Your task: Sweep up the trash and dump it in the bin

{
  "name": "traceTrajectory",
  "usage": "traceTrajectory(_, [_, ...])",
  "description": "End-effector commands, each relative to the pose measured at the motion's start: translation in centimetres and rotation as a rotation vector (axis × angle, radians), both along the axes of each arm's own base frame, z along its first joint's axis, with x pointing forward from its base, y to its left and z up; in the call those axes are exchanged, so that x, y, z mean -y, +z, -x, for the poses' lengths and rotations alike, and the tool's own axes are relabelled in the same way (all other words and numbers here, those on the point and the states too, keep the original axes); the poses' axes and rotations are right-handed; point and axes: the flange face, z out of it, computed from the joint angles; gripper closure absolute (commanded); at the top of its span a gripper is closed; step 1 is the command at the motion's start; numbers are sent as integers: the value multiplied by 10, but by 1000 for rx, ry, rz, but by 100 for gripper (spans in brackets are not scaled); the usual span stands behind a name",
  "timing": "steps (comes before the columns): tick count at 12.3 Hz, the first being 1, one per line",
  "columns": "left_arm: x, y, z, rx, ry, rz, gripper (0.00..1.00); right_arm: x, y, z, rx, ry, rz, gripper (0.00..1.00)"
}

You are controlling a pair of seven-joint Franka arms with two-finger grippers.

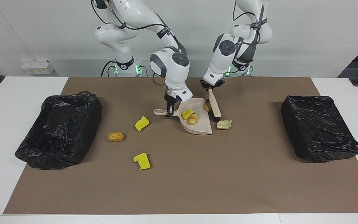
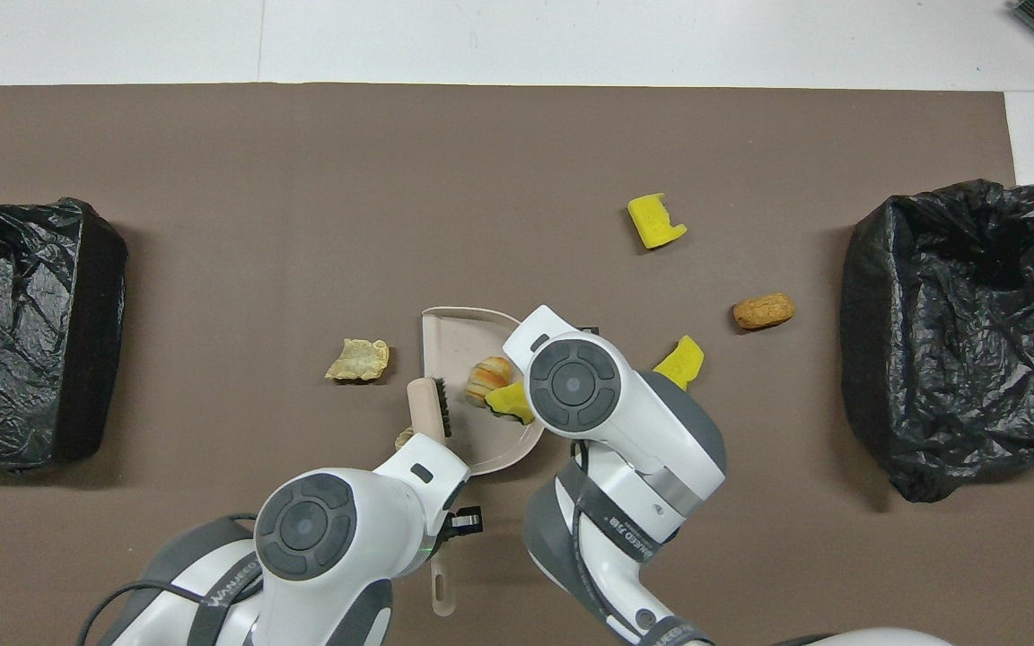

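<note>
My right gripper point(image 1: 169, 111) is shut on the handle of the beige dustpan point(image 1: 201, 126), which lies flat on the mat. A yellow sponge chunk point(image 1: 186, 113) and a bread lump point(image 1: 193, 119) lie in the pan. My left gripper point(image 1: 212, 84) is shut on the beige brush point(image 1: 214, 105), whose head rests beside the pan's edge. A brown lump point(image 1: 207, 107) sits against the brush. A pale lump point(image 1: 224, 124) lies just outside the pan. Two yellow sponge chunks point(image 1: 142, 123) point(image 1: 142, 161) and a brown bread lump point(image 1: 116, 136) lie loose toward the right arm's end.
A black-lined bin point(image 1: 61, 127) stands at the right arm's end of the brown mat, and another point(image 1: 318, 130) at the left arm's end. In the overhead view both arms' wrists cover their grippers and part of the dustpan point(image 2: 459, 332).
</note>
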Motion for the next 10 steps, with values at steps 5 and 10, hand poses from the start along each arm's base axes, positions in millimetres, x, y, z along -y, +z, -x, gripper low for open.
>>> traceTrajectory(5, [-113,43,-96,49,58,48,100,42,15,-21,24,-77,50,100])
traceTrajectory(10, [-173,-10,-136,92,-12,-103,100,30,7,-10,43,2,110,100])
